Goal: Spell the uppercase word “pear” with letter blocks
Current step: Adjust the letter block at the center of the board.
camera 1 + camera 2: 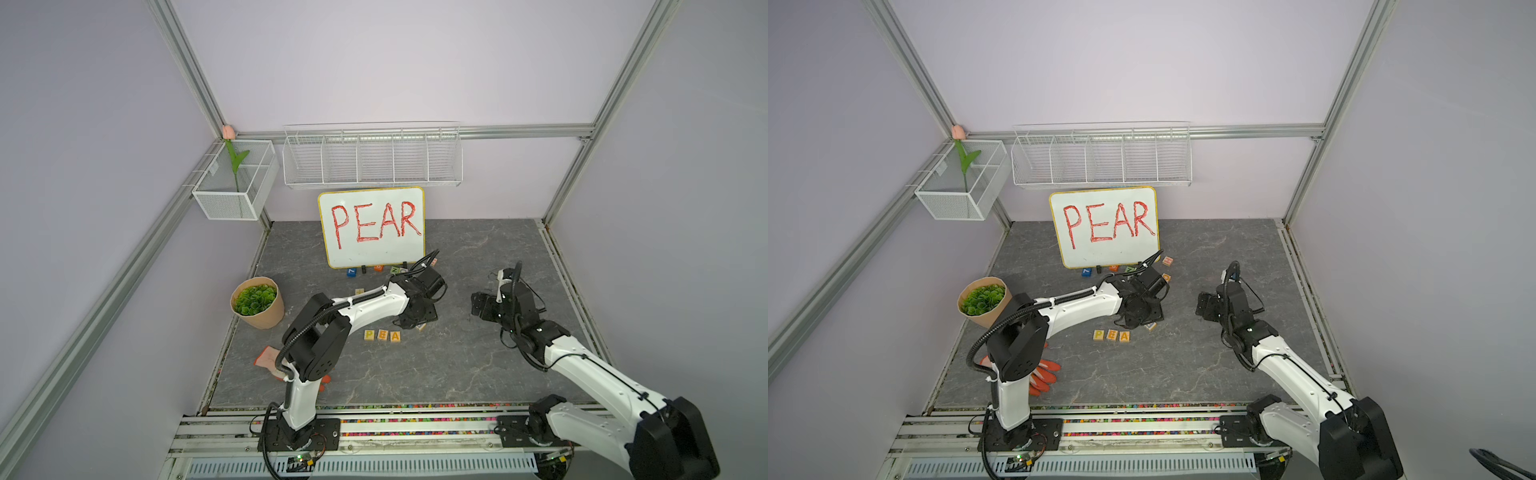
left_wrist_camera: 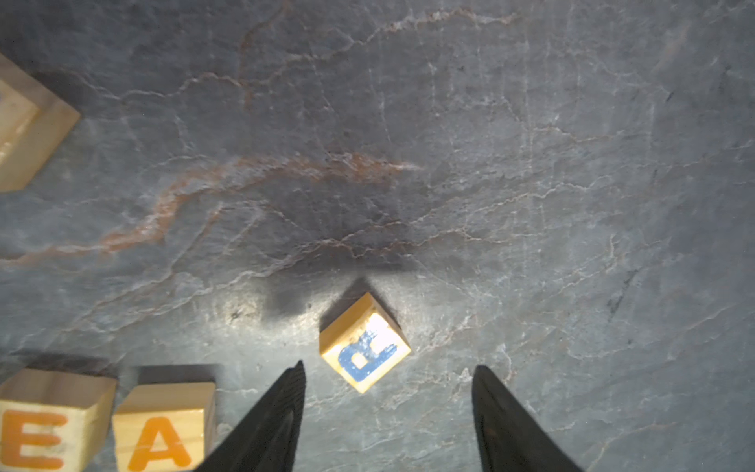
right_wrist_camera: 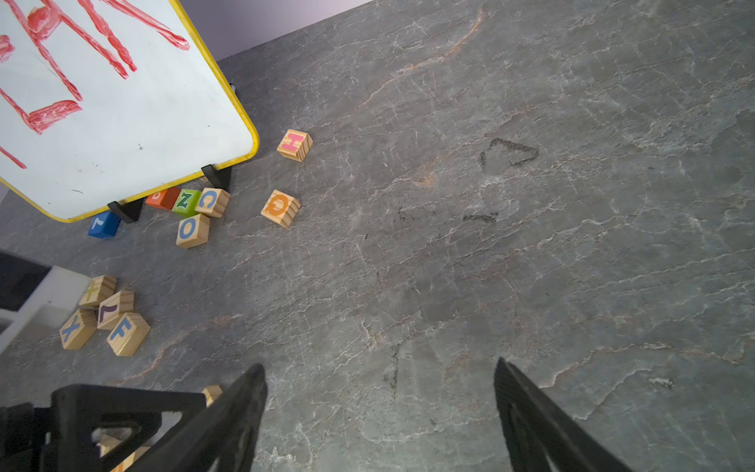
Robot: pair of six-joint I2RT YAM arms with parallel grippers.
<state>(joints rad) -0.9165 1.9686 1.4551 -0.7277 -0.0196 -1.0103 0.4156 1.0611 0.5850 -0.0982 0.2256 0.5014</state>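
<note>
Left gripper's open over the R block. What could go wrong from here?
The R block lies turned corner-on between the open fingers of the left gripper; closing now may pinch corners, so it could twist or slip out.
One finger stands close to the A block; a sideways shift might knock the P-E-A row.
The R is skewed against the row, so it probably needs turning before placing.

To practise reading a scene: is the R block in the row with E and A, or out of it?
Out. In the left wrist view the R block lies apart from the A block, turned corner-on.
</note>
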